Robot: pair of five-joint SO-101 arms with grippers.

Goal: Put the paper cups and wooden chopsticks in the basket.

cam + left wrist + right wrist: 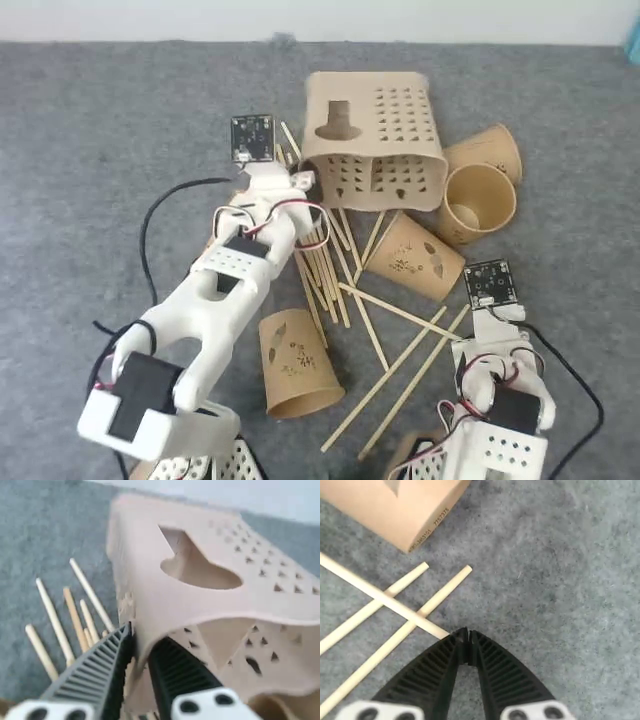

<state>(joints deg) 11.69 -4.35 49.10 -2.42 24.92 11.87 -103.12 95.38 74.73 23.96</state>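
The beige perforated basket (375, 140) lies tipped at the back of the table, its wall with the handle cutout (200, 570) facing up. My left gripper (142, 647) is at its near left corner (303, 182), fingers closed on the basket's edge. Paper cups lie on their sides at the front (295, 365), the middle (415, 257) and right of the basket (478, 205). Wooden chopsticks (330, 270) are scattered between them. My right gripper (468, 636) is shut and holds nothing, its tip beside the end of a chopstick (385, 597) that crosses two others.
Grey felt (90, 150) covers the table, with open room at the left and far right. A fourth cup (490, 148) lies beside the basket's right side. A cup's base (395, 510) lies just ahead of my right gripper. Black cables (150, 250) trail beside the left arm.
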